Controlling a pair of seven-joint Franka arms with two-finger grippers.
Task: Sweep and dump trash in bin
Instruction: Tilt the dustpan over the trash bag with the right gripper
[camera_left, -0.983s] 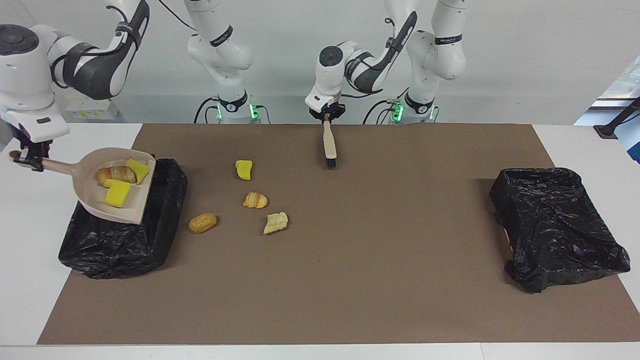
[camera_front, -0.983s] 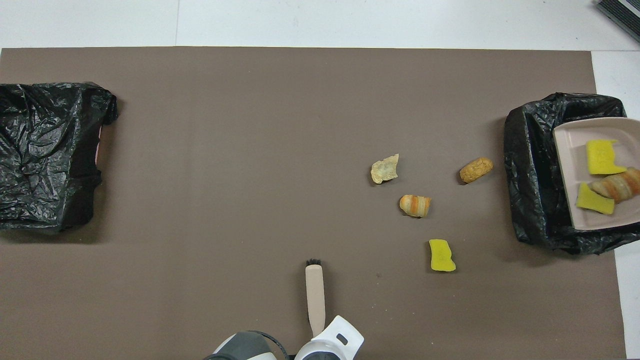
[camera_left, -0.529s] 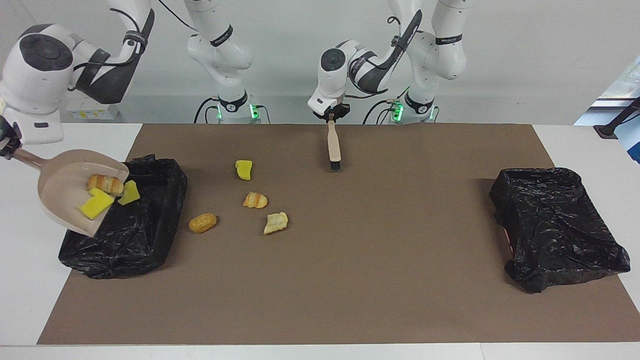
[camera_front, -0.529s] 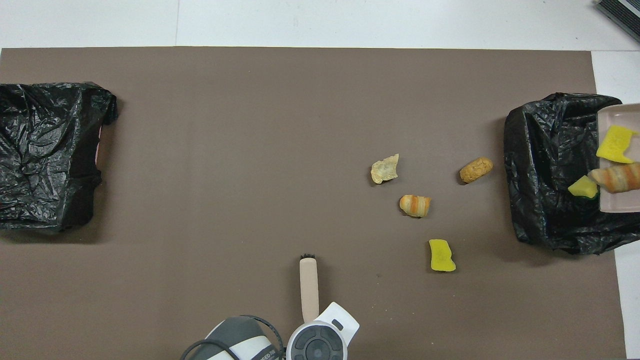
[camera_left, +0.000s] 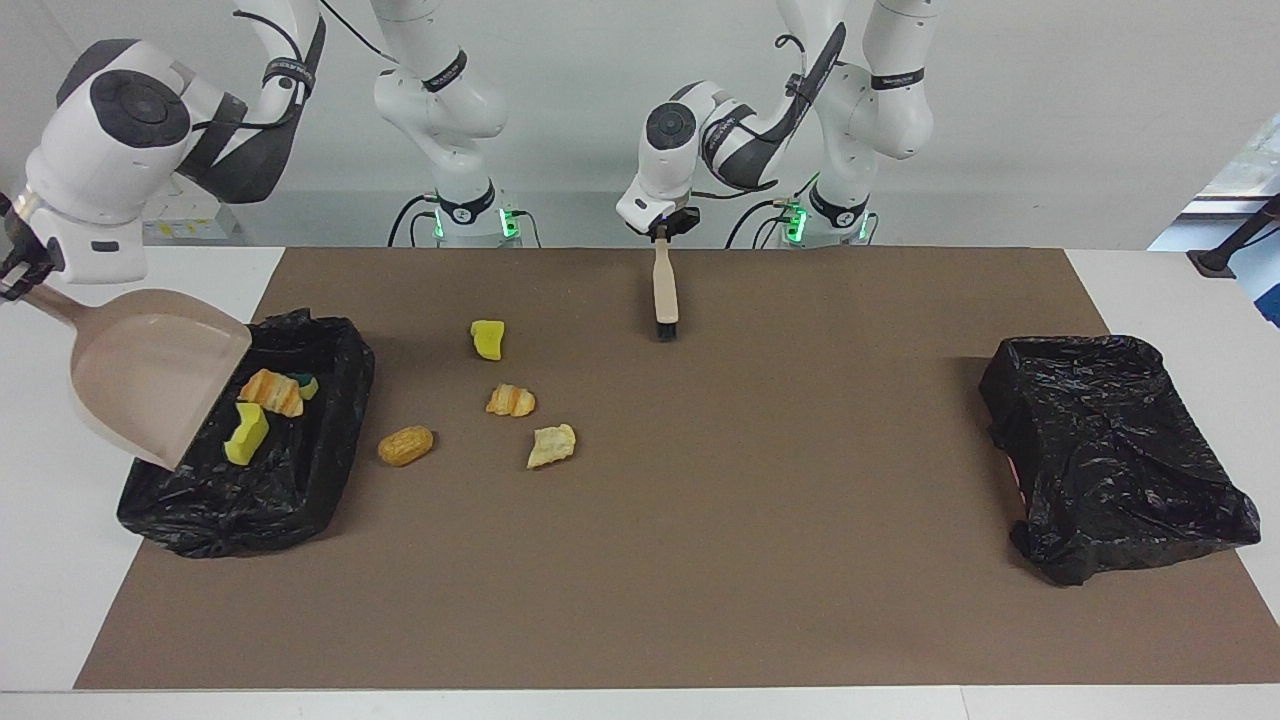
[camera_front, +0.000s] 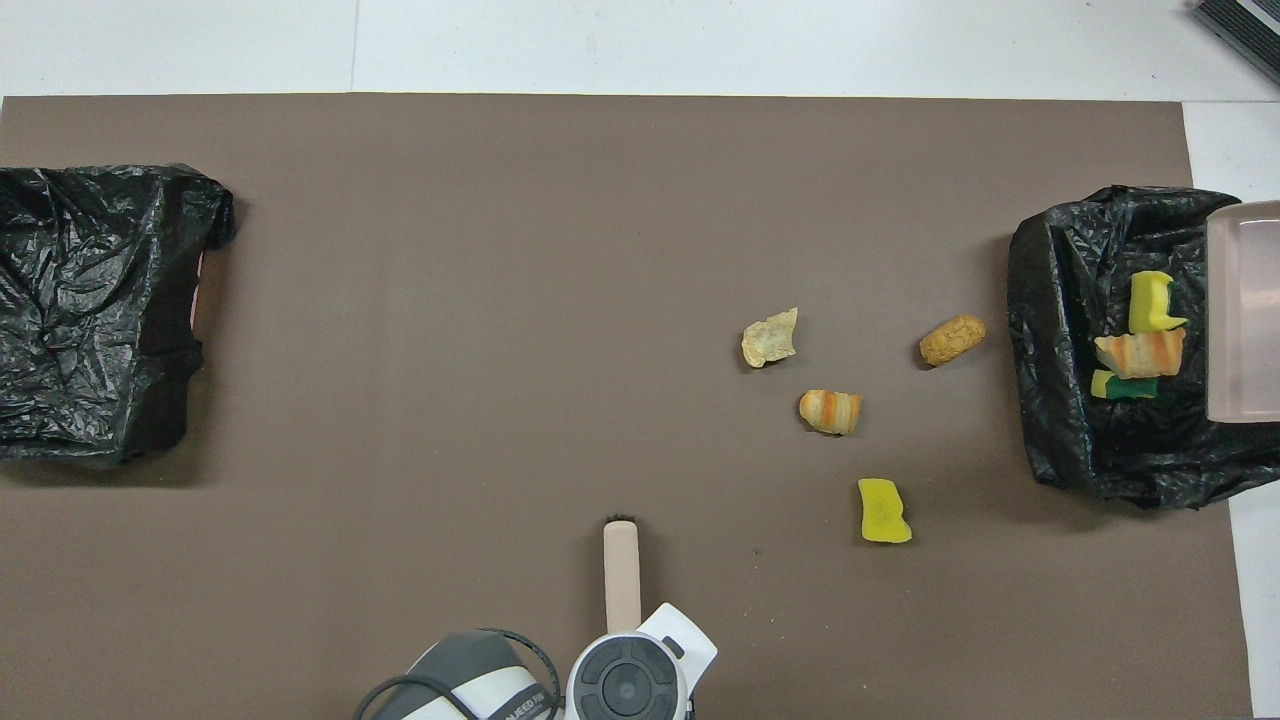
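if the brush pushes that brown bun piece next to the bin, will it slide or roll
The bun piece looks rounded and oblong, so it will probably roll or veer rather than slide straight. It seems light and firm, so the brush should move it easily.

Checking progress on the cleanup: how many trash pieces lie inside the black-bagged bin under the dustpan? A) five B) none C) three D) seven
C: a striped croissant piece, a yellow sponge chunk and a green-backed sponge chunk lie in the black-bagged bin.

Beige dustpan (camera_left: 150, 365), black bin liner (camera_left: 290, 490), yellow sponge chunks (camera_left: 487, 339), orange-striped croissant (camera_left: 511, 400), beige-handled, black-bristled brush (camera_left: 663, 285), brown mat (camera_left: 700, 560).
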